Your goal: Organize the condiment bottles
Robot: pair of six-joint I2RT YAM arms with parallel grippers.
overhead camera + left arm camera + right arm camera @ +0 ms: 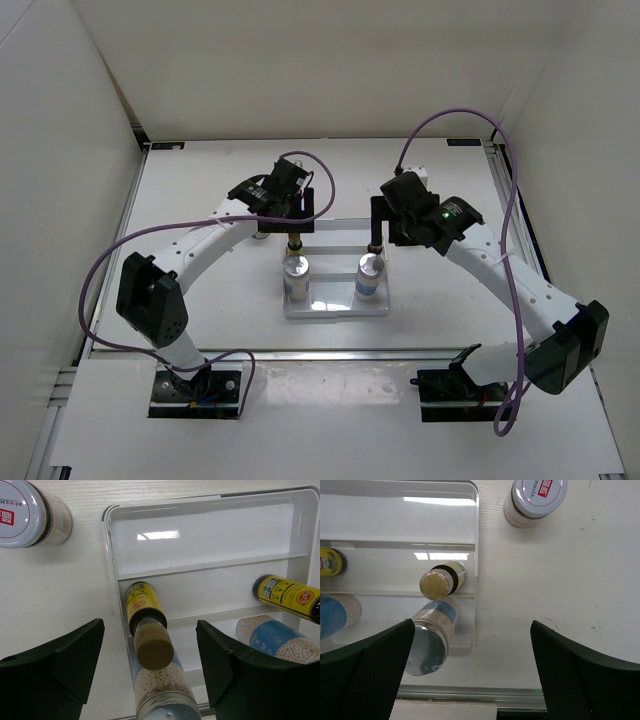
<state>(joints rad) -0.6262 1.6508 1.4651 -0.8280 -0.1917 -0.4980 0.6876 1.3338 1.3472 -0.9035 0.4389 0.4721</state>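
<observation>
- Your left hand (150,626) is spread wide. In its wrist view its two black fingers (55,670) stand either side of the left yellow bottle (150,640) and touch nothing.
- That slim bottle with the brown cap stands upright in the middle compartment of the white divided tray (200,565), at the tray's left end.
- Just nearer to you, in the next compartment, stands the left silver-capped bottle (162,685), a clear cylinder filled with small pale grains.
- The left jar (22,510), with a white lid and red marks, stands on the counter (560,580) outside the tray. It is near the far left corner and does not touch it.
- Your right hand (472,625) is also spread wide and grips nothing. Between its fingers lie the tray's right edge and bare counter.
- The right yellow bottle (441,582) stands upright in the middle compartment at the tray's right end, with the right silver-capped bottle (430,635) just beside it in the near compartment. That one wears a blue label.
- The right jar (536,499) stands on the counter beyond the tray's right edge, near the far corner and apart from it.
- From the top camera, both hands hang over the far part of the tray, and the four bottles form two pairs, one at each end.
</observation>
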